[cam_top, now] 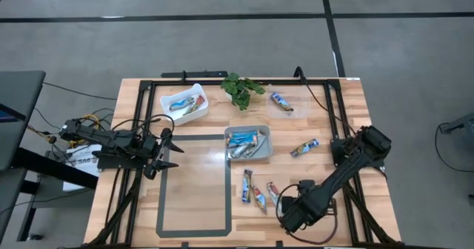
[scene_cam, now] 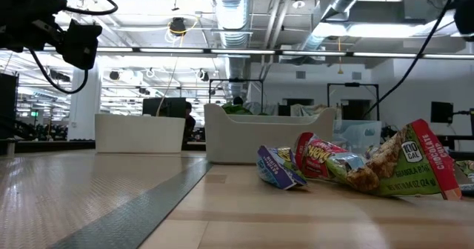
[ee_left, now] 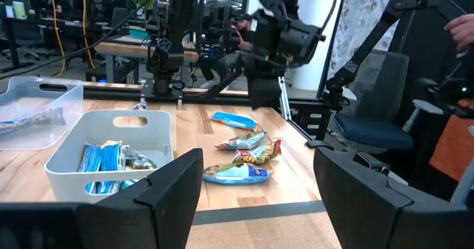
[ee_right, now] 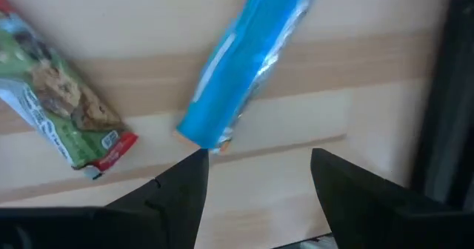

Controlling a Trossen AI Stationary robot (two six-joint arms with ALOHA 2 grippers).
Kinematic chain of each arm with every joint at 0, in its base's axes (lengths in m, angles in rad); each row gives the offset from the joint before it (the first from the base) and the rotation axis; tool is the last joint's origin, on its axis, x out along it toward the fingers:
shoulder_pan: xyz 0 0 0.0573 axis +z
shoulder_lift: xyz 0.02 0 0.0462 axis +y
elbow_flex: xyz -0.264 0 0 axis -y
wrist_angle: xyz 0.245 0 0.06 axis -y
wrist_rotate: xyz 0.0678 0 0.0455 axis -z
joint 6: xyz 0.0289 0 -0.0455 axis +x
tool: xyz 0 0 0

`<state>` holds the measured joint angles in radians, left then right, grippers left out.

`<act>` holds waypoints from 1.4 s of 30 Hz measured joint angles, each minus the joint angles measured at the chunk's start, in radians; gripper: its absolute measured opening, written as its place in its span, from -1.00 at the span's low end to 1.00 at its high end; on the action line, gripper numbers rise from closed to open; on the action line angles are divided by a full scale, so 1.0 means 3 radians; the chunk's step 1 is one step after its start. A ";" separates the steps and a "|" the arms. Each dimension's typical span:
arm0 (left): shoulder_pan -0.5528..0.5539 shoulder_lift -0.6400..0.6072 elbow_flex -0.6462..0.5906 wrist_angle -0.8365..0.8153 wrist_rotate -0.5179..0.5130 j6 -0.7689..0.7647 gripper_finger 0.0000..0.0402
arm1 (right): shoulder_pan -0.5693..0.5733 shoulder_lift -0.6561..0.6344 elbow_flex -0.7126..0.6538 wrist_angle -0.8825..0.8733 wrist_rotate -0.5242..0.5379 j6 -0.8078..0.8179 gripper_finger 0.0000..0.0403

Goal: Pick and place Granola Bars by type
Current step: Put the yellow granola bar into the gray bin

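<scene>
A grey bin [cam_top: 264,133] held blue bars [cam_top: 241,139]; a white bin [cam_top: 166,99] held mixed bars [cam_top: 185,104]. Both claws, left [cam_top: 169,151] and right [ee_right: 255,171], stood open, empty.

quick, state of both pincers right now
left pincer: open, holding nothing, up off the table's left side.
right pincer: open, empty, just above a blue granola bar.

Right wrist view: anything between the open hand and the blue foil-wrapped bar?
Nothing: only bare wood separates the right hand from the blue foil-wrapped bar.
</scene>
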<state>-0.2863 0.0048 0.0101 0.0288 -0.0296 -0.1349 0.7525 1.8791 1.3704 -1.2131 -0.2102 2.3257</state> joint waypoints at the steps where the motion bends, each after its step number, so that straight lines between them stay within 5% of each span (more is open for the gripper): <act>1: -0.0001 0.0000 0.0000 -0.0001 0.0000 0.0000 0.25 | 0.0000 0.0013 -0.0069 0.0143 0.0000 0.0014 0.15; 15: 0.0000 0.0000 -0.0001 0.0000 0.0000 0.0000 0.25 | -0.0093 0.0013 -0.0717 0.0672 0.0038 0.0043 0.15; 26: 0.0000 0.0000 -0.0001 0.0000 0.0000 0.0000 0.25 | -0.0130 0.0008 -0.0763 0.0863 0.0247 -0.0011 0.14; 42: -0.0001 0.0000 -0.0001 0.0000 0.0000 0.0000 0.25 | -0.0132 0.0015 -0.0767 0.0852 0.0310 -0.0101 -0.60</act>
<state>-0.2867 0.0048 0.0097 0.0287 -0.0296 -0.1349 0.7128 1.8837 1.1404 -0.9575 -0.1171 2.2952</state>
